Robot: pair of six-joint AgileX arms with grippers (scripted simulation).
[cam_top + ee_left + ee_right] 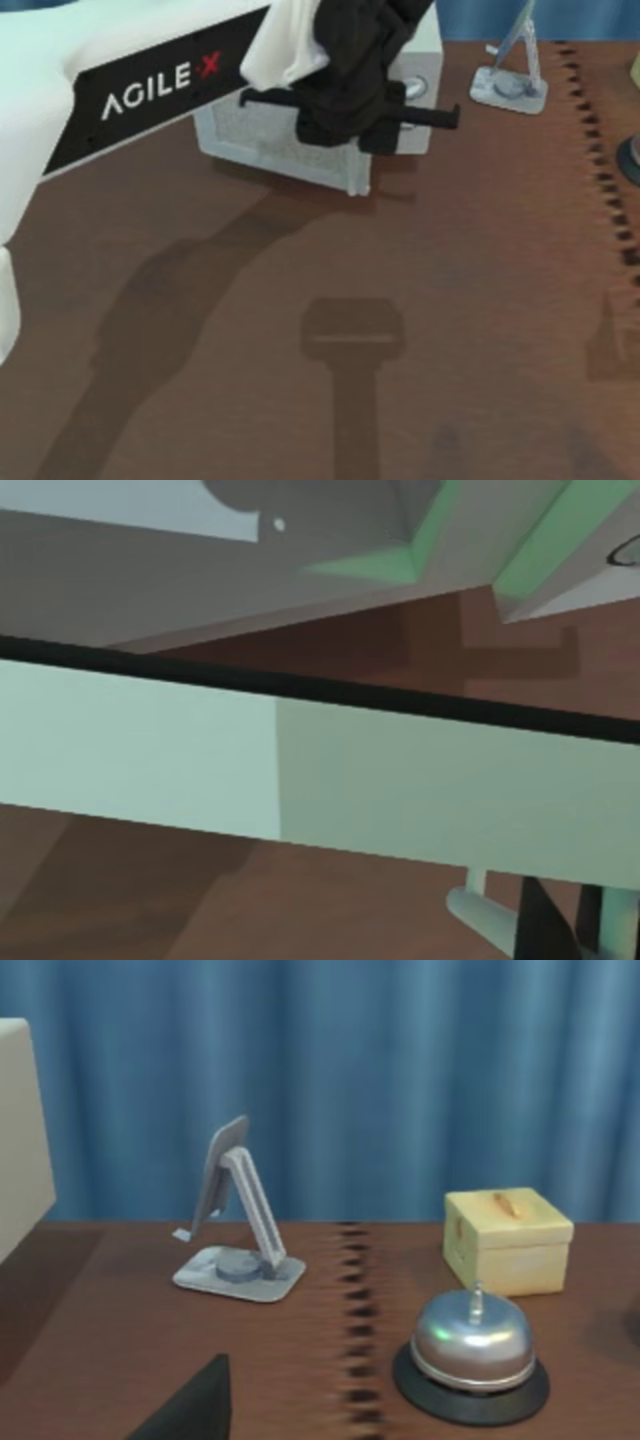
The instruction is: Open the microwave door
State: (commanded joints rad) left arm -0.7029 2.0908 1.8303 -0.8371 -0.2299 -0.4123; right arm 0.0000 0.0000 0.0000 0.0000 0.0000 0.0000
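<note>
The white microwave (425, 45) stands at the back of the table, one silver knob (413, 88) showing. The microwave door (265, 140), with its grey mesh window, stands a little ajar, and its slim white handle (358, 183) has swung away from the body. My left gripper (350, 110) hangs over the door's handle end, hiding part of it. In the left wrist view the door's top edge (300, 770) crosses the picture, and brown table shows between it and the body. The left gripper (560, 925) is shut on the handle (480, 915). My right gripper (200, 1410) is parked at the right.
A grey phone stand (510, 85) sits right of the microwave. Farther right are a silver bell (470, 1350) on a black base and a yellow box (508, 1240). A dotted dark line (600, 160) runs down the table. A blue curtain hangs behind.
</note>
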